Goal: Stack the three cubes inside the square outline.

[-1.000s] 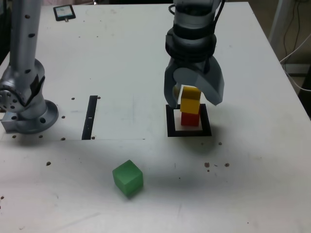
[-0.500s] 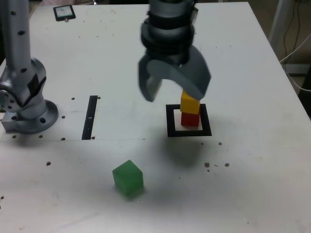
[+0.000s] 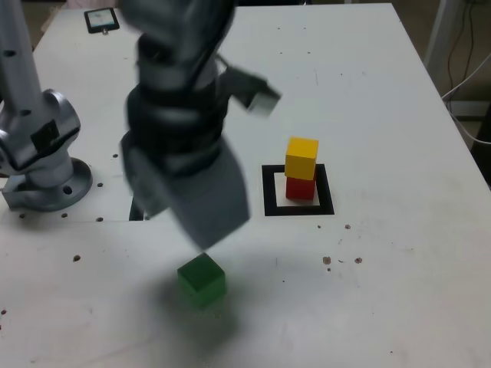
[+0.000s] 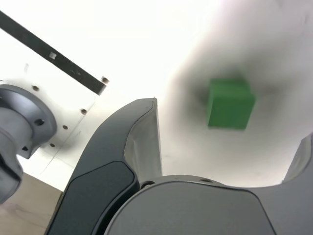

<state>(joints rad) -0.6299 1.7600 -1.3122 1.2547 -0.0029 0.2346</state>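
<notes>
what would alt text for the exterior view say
A blurred robot gripper hovers above a green cube on a white table; to the exterior view's right, a yellow cube sits on a red cube inside a black square outline.

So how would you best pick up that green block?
I'd come straight down from above and grip the green block by two opposite upright sides. It's a plain cube lying flat, with nothing touching it. It sits turned at an angle in the exterior view, so the open gripper should probably be turned to match.
</notes>
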